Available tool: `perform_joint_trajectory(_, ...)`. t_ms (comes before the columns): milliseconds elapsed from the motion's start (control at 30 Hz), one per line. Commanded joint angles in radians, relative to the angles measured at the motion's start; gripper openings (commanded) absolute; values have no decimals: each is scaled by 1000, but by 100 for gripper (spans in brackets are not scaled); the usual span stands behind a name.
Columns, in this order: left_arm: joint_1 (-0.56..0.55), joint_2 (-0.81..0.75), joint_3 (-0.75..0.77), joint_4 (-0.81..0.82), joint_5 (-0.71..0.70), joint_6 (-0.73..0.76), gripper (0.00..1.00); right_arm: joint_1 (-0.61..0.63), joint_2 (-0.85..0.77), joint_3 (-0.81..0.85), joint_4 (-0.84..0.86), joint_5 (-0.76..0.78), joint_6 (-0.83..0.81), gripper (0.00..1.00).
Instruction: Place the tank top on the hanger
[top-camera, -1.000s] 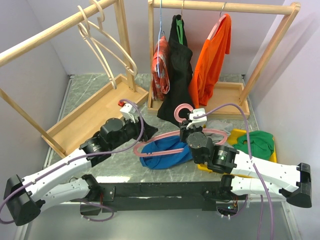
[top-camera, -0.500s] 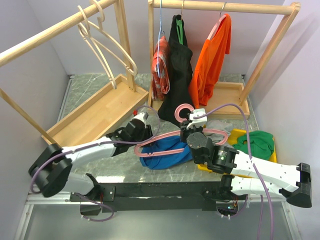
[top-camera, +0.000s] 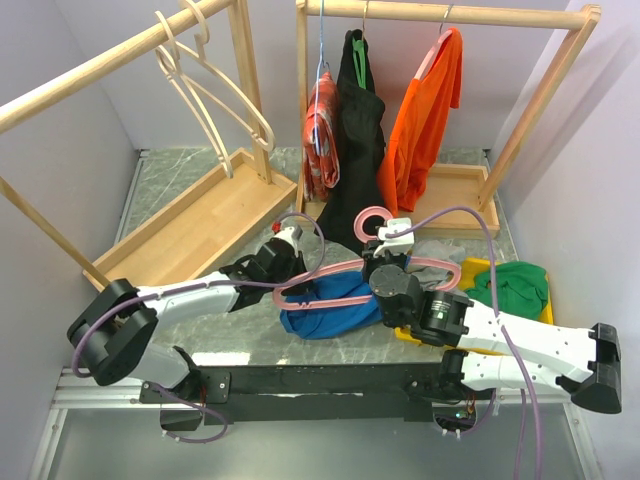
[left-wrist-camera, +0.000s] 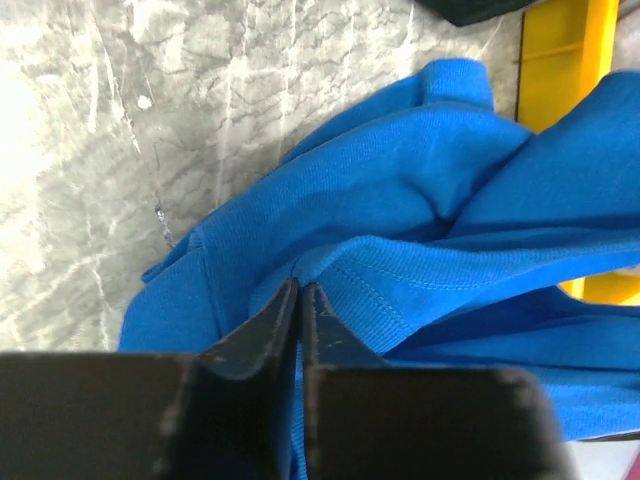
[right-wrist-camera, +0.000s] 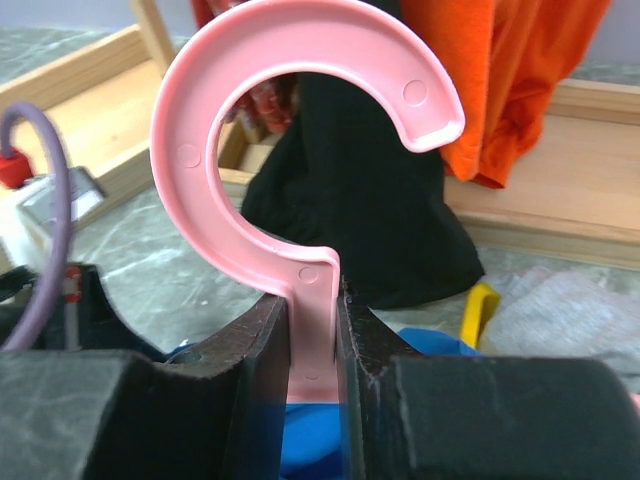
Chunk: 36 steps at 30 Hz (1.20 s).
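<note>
While crumpled, plain blue tank top (left-wrist-camera: 400, 200)

White links (top-camera: 190, 292), black joints (top-camera: 105, 340), black hands (left-wrist-camera: 300, 295), purple cables (right-wrist-camera: 58, 200).

The right gripper (top-camera: 383, 258) holds the pink hanger (top-camera: 369, 211) by its neck, hook upright, its arms reaching across the blue tank top (top-camera: 325, 308) heaped on the marble table (top-camera: 180, 170). The left gripper (top-camera: 288, 262) sits low at the cloth's left edge. Behind them, an orange garment (top-camera: 432, 110) and a black garment (top-camera: 358, 150) hang on a wooden rack (top-camera: 440, 12)
</note>
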Motion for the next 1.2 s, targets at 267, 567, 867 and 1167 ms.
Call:
perform_joint_trajectory(267,-5,-293,-134,32,-103,-43,1,-14,89,31,60,354,-24,0)
perform_joint_trajectory(567,-8,-431,-169,-66,-110,-52,1,-51,137,46,120,435,-79,0)
perform_joint_trajectory(867,-8,-507,-143,-158,-134,-39,1,-132,90,3,164,446,-99,0)
perform_joint_trajectory(1167,8,-467,-122,-163,-155,-16,1,-140,-10,-43,163,379,-70,0)
